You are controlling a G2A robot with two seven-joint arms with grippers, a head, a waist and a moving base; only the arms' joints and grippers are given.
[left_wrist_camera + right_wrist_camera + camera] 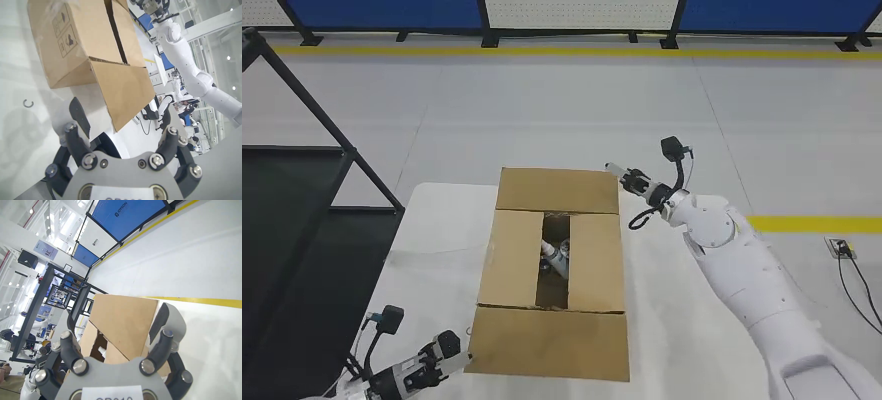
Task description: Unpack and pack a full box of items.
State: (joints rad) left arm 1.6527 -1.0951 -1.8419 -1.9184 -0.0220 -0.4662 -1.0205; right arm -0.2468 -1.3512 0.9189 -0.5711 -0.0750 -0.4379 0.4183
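Cardboard box (594, 265), flaps partly shut, waits between the open, empty left gripper (449, 347) and right gripper (615, 170); best to pry flaps outward.

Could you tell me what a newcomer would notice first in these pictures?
The cardboard box in the middle of the white table, its two long flaps nearly shut with a dark slit where a white bottle shows. Next, the two open grippers at opposite corners: the right gripper by the far right corner, the left gripper by the near left one.
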